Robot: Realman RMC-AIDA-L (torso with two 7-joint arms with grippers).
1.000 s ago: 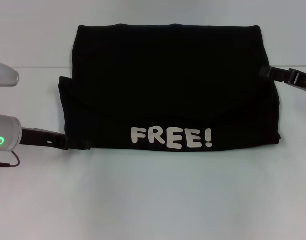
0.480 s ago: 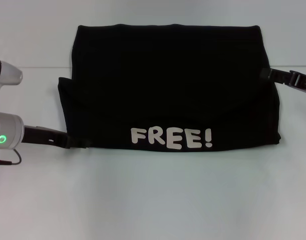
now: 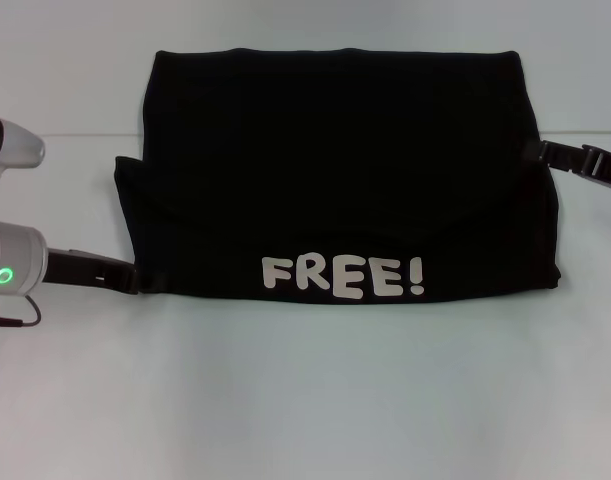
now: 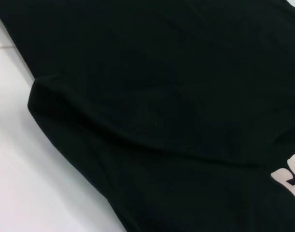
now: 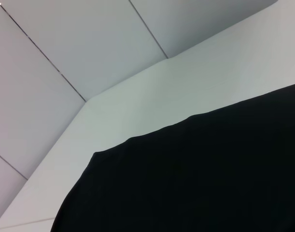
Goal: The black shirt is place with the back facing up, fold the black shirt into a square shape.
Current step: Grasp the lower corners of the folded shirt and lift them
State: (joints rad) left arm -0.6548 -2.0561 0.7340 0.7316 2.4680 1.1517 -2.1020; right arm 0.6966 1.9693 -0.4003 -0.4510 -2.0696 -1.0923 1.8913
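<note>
Across the table's [image 3: 305, 400] far half lies the black shirt [image 3: 335, 170], folded, soft and limp; corners suit gripping. Left gripper [image 3: 135, 281] touches its near-left corner, right gripper [image 3: 541, 151] is raised above its right edge; finger state: cannot tell.

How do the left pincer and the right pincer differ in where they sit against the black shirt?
The left pincer lies at the black shirt's near left corner, level with the FREE! lettering; the right pincer lies farther back, at mid-height of the right edge. Both are black and point inward, the left one low, the right one raised well above the white table.
</note>
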